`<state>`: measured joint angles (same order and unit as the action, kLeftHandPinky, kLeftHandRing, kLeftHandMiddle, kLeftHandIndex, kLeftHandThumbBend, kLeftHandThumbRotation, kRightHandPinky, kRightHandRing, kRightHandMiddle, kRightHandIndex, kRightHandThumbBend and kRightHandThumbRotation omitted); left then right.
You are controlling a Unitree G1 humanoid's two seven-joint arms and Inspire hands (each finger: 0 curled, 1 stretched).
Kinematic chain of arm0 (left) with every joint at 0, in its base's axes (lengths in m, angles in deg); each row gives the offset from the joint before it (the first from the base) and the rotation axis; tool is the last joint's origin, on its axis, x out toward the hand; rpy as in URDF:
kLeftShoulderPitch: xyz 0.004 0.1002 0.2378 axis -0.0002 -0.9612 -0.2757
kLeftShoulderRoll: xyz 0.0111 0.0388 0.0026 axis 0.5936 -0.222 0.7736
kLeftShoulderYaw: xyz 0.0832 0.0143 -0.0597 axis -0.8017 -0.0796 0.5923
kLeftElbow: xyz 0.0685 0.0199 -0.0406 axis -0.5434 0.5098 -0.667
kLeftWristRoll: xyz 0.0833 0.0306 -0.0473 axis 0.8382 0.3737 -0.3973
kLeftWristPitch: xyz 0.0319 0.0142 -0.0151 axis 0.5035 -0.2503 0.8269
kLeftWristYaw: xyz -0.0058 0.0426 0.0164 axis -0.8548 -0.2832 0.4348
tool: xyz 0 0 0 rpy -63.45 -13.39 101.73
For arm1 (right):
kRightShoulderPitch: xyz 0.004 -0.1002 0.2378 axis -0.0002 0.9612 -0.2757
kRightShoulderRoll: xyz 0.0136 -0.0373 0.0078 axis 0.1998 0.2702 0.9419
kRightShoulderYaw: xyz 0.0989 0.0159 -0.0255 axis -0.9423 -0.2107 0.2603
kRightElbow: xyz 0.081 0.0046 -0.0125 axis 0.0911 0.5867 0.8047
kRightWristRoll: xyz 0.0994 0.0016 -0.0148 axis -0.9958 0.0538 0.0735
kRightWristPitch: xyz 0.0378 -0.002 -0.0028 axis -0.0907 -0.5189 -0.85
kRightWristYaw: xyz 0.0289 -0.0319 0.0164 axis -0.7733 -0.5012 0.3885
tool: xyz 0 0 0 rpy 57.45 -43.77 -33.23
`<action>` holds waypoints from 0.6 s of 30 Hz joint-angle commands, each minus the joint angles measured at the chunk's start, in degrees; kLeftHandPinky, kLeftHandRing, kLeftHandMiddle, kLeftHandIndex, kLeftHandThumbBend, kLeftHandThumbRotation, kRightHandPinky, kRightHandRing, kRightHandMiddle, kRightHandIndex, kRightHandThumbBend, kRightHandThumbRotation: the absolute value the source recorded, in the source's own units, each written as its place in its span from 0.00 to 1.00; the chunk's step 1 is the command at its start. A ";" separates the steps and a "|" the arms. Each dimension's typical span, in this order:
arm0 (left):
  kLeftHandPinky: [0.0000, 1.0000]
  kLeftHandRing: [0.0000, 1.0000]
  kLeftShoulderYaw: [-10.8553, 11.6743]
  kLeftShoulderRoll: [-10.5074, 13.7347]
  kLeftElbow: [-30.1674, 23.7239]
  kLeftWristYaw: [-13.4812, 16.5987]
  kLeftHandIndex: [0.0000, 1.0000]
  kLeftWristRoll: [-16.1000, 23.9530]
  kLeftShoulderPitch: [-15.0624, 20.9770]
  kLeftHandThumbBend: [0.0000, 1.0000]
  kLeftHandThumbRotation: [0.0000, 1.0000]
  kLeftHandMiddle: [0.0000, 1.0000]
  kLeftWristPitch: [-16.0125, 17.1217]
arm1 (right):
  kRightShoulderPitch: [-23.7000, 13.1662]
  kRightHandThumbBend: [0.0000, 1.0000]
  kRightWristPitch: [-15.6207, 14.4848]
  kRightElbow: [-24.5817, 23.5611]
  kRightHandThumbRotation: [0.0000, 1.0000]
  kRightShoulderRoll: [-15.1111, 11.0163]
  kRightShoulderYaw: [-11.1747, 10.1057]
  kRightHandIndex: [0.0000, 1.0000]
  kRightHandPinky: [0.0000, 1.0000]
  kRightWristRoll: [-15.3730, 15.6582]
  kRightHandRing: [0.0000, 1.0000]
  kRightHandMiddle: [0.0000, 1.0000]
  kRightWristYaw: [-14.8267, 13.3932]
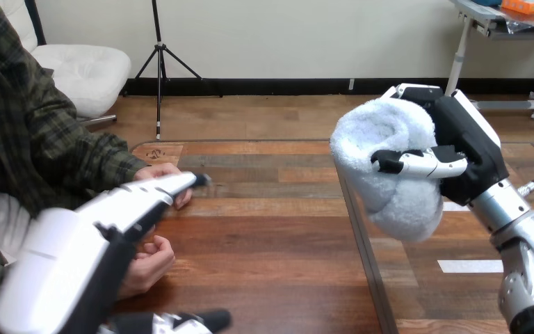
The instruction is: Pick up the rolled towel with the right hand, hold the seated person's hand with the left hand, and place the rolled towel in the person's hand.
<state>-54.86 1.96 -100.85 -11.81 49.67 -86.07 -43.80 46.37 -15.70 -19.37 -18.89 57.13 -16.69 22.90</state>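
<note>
My right hand point(469, 149) is raised at the right of the head view, shut on the rolled white towel point(389, 160), with the thumb across its front. The towel hangs in the air above the table's right edge. My left hand point(111, 223) reaches in from the lower left with straight fingers point(181, 184) pointing up and right and the thumb point(205, 320) spread low, so it is open. The person's two hands rest on the table at the left. The farther one point(154, 172) lies behind my fingers. The nearer one point(149, 268), loosely curled, lies between my fingers and thumb, partly hidden.
The wooden table point(271, 236) stretches from the person at the left to its right edge point(365, 250). Beyond that edge is more wooden table top with white tape marks point(469, 266). The person's sleeve point(76, 149) lies along the table's left side.
</note>
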 commanded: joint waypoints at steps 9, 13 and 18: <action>0.69 0.79 10.75 4.73 -5.87 -0.21 0.82 0.30 1.96 1.00 0.37 0.81 -3.02 | 0.19 0.75 -1.47 -5.17 0.00 1.36 -0.90 0.32 0.13 -0.96 0.19 0.28 -0.99; 0.68 0.79 12.57 5.84 -5.69 -0.92 0.82 1.33 1.58 1.00 0.38 0.81 -4.58 | 0.38 0.75 -1.06 -5.52 0.00 1.60 -0.82 0.32 0.13 -0.68 0.19 0.28 -1.05; 0.68 0.79 14.05 6.97 -5.59 -1.74 0.84 2.11 1.09 1.00 0.38 0.82 -6.57 | 0.39 0.75 -1.13 -5.64 0.00 1.79 -0.77 0.32 0.13 -0.68 0.19 0.28 -0.98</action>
<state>-42.91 7.11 -105.57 -12.84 50.62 -86.20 -48.75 49.67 -17.40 -21.37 -17.77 57.15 -16.69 22.50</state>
